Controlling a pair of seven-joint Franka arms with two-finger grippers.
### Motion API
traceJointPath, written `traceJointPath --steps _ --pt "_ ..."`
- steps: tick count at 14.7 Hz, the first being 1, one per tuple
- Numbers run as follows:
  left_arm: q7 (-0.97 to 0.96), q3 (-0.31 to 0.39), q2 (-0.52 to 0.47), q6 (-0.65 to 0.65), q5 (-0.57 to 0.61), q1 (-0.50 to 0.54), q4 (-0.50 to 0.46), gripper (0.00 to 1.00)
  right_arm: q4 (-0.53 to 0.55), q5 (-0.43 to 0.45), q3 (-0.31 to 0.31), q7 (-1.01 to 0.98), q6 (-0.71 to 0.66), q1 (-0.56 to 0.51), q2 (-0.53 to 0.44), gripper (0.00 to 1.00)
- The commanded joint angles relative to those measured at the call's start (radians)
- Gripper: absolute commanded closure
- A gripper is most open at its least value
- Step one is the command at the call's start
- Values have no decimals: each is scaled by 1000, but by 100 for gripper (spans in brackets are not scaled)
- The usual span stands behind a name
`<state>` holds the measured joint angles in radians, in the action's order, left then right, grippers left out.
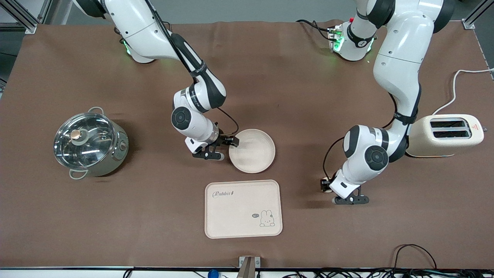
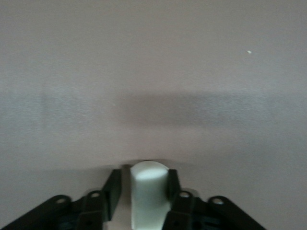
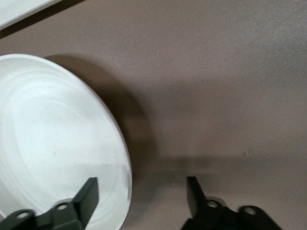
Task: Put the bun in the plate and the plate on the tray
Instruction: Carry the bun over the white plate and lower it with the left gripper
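The bun (image 2: 148, 196) is a small pale lump on the brown table, toward the left arm's end; in the front view (image 1: 327, 188) it is barely visible under the hand. My left gripper (image 1: 325, 184) (image 2: 144, 175) is down at the table, open, with a finger on each side of the bun; one touches it, and a narrow gap shows at the other. The round cream plate (image 1: 254, 154) (image 3: 53, 143) lies empty mid-table. My right gripper (image 1: 231, 142) (image 3: 143, 182) is open astride the plate's rim. The rabbit tray (image 1: 243, 208) lies empty, nearer the front camera than the plate.
A steel pot with a glass lid (image 1: 89, 142) stands toward the right arm's end. A cream toaster (image 1: 445, 135) with a white cable stands toward the left arm's end. A corner of the tray shows in the right wrist view (image 3: 19, 9).
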<state>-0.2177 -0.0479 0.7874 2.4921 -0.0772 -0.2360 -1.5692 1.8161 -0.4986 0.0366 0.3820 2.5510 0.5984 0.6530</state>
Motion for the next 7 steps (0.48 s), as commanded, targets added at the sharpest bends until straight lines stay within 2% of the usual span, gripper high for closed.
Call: traceJointPath --steps 1,2,4,7 --pt "-2 -10 0 13 4 -2 -5 93 -14 -18 -11 -5 17 11 5 86" --pt "-14 -13 -5 13 4 -3 -3 100 -12 -18 -9 -5 38 12 7 98" --pt "-34 -32 -13 13 2 -5 8 100 -14 -18 -9 -6 49 15 16 100" --pt "-219 -105 -46 -39 -56 -14 46 100 -17 -17 -9 -14 49 15 22 100"
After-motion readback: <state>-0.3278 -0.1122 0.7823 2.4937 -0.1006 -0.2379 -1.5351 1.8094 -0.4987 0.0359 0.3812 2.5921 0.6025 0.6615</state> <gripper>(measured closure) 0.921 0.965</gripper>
